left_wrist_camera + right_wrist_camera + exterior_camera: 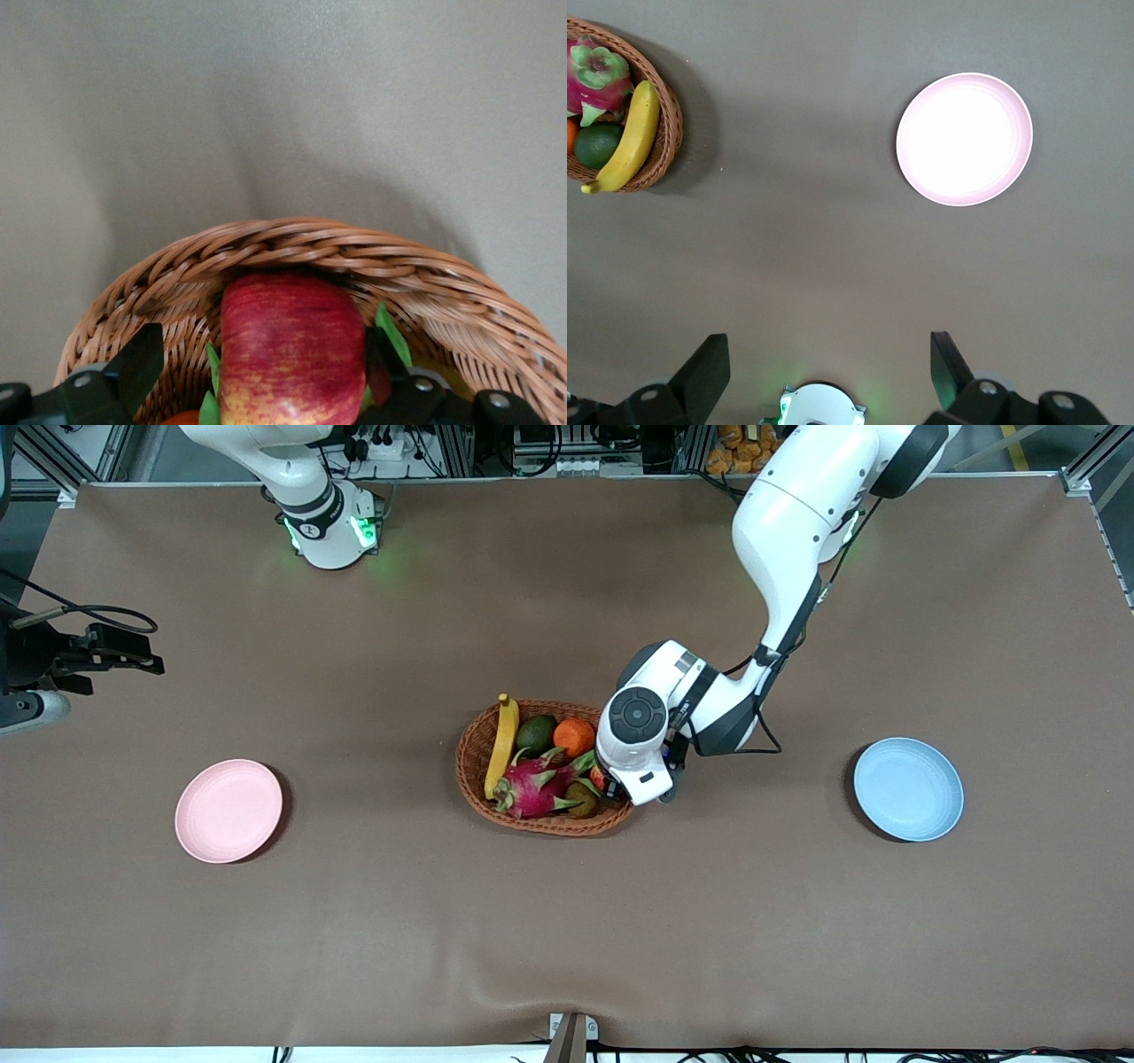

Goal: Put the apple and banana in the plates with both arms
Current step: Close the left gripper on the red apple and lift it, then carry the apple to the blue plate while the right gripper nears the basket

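Left gripper (257, 376), jaws spread around the small red-and-yellow apple (291, 350) in the oval woven brown basket (310, 243), should close squarely before lifting; right gripper (824, 372) waits with jaws spread, high above the worktop.

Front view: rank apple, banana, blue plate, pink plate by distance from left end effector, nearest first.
1. apple, between the open left end effector fingers, in the basket
2. banana, basket's right-arm end
3. blue plate, left arm's end
4. pink plate, right arm's end

Two white robot arms with smooth rounded shells: the left arm (788, 540) has black round joint caps, small dark screws and black cables along it; the right arm (301, 478) has a green-lit base. Their fingers (133, 367) are black with silver screws.
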`<move>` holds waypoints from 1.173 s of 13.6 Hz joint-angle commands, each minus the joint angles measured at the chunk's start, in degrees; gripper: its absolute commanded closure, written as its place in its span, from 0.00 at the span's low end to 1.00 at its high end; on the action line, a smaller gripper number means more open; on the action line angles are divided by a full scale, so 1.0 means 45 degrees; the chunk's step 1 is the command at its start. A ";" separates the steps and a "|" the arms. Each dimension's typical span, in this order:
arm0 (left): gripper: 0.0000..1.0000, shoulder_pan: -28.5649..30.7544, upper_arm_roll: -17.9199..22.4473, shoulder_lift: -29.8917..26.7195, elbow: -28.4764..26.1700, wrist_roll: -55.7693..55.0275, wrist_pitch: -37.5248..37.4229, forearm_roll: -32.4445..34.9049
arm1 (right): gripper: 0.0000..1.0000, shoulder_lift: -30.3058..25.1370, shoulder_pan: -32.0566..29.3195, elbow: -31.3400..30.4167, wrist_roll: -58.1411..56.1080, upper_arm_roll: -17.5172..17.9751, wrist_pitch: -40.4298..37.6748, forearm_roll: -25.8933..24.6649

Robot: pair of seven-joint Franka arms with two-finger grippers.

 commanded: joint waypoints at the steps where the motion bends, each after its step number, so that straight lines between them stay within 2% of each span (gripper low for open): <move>1: 0.66 -0.0177 0.0068 0.0239 0.0423 -0.0261 -0.0029 0.0118 | 0.00 0.0068 0.0234 0.0064 0.0171 -0.0017 -0.0056 0.0101; 2: 0.98 -0.0177 0.0088 0.0181 0.0423 -0.0203 -0.0029 0.0138 | 0.00 0.0068 0.0273 0.0064 0.0172 -0.0017 -0.0056 0.0081; 4: 1.00 -0.0119 0.0088 -0.0091 0.0443 -0.0163 -0.0242 0.0215 | 0.00 0.0088 0.0255 0.0064 0.0172 -0.0017 -0.0017 0.0042; 6: 1.00 -0.0060 0.0146 -0.0715 0.0462 -0.0183 -0.1255 0.0274 | 0.00 0.0107 0.0118 0.0083 0.0152 -0.0017 0.0022 0.0042; 8: 1.00 0.0425 0.0088 -0.2099 0.0463 0.0186 -0.2212 0.0275 | 0.00 0.0107 0.0272 0.0084 0.0191 -0.0017 0.0003 0.0120; 10: 1.00 0.1207 -0.0049 -0.3077 0.0463 0.0927 -0.3188 0.0119 | 0.00 0.0321 0.1011 0.0064 0.0230 0.0080 0.0022 0.0159; 14: 1.00 0.2885 -0.0069 -0.4309 0.0443 0.4396 -0.4968 0.0080 | 0.00 0.1489 0.2146 0.0025 0.0211 0.0080 0.0529 0.1133; 16: 1.00 0.3920 -0.0049 -0.4740 0.0443 0.6467 -0.5359 -0.0271 | 0.00 0.1980 0.2965 -0.0014 0.0230 0.0080 0.0608 0.1116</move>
